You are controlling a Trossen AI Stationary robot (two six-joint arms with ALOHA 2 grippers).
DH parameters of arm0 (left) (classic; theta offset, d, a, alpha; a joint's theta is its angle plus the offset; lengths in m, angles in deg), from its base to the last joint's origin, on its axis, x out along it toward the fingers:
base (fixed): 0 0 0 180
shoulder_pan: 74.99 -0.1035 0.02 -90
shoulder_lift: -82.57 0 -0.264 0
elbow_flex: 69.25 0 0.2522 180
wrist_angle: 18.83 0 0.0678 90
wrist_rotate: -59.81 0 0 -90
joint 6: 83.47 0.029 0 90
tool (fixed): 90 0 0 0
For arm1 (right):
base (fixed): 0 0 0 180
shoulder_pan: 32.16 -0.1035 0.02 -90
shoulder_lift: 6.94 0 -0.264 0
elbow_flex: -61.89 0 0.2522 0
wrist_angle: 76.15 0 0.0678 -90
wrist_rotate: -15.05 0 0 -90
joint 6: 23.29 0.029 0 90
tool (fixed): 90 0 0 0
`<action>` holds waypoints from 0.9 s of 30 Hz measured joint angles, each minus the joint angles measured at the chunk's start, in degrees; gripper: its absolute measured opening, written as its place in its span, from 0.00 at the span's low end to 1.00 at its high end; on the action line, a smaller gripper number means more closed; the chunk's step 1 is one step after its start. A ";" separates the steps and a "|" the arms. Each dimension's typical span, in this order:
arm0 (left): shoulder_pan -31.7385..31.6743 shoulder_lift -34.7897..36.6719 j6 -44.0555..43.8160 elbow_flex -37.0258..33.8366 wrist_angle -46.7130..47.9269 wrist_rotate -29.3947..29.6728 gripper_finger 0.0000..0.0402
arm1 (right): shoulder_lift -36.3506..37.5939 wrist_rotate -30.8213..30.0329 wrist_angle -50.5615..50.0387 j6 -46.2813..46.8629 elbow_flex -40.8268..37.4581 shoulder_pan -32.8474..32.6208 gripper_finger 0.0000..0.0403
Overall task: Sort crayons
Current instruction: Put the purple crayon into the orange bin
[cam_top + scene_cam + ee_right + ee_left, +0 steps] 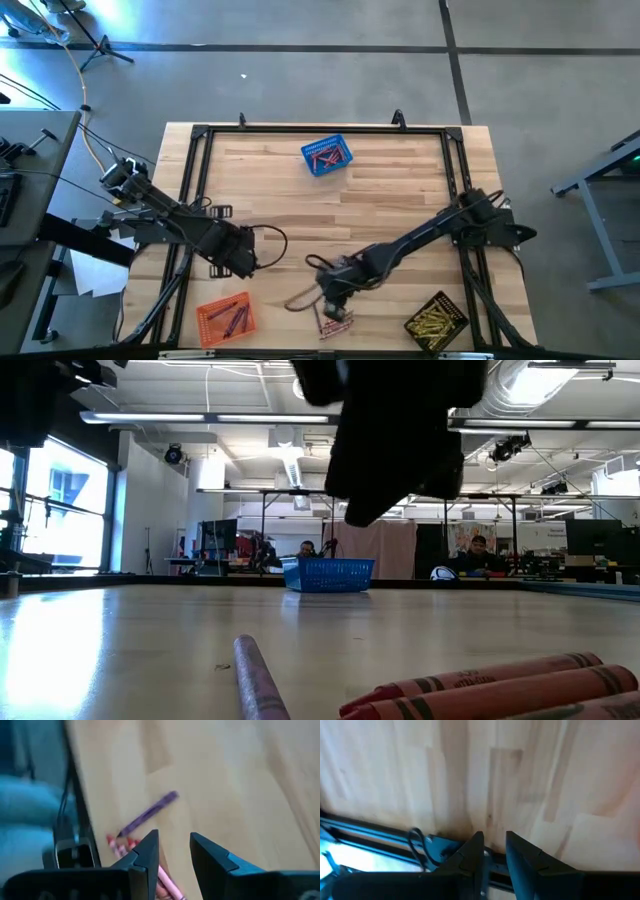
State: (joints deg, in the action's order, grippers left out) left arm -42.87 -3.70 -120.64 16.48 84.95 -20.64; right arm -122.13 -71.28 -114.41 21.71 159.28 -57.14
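Fingers of the right gripper (172, 857) fill the near edge of the right wrist view; they stand parted with an empty gap and grasp nothing. Just beyond and partly under the fingertips lies a small pile of loose crayons (122, 847), red and pink, beside the table's dark frame rail (75, 820); one pink stick passes beneath the finger on the pile's side. Slightly farther out lies a single purple crayon (150, 812), apart from the pile's bulk, its near tip close to the red ones; its long axis runs diagonally away from the fingers, its far end pointing out over bare wood. The gap between the fingers is offset to one side of both the pile and the purple stick; judged from this, a short sideways shift and a wrist turn precede any descent.

The high view places the right gripper (336, 288) directly over the pile at the table's near edge, between the orange basket (226, 318) and the black basket (437, 321); the blue basket (327, 156) sits well apart near the far edge.

The left gripper (494, 851) moves over bare wood, fingers slightly parted and empty; the right arm is clearly nearer.
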 joint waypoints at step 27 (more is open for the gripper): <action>2.53 28.90 -20.66 0.00 -0.14 7.88 0.17 | -13.94 2.24 -17.52 33.14 18.66 0.59 0.24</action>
State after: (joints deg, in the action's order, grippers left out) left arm -40.34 25.20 -141.30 16.48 84.80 -12.76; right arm -136.07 -69.04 -131.93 54.85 177.94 -56.55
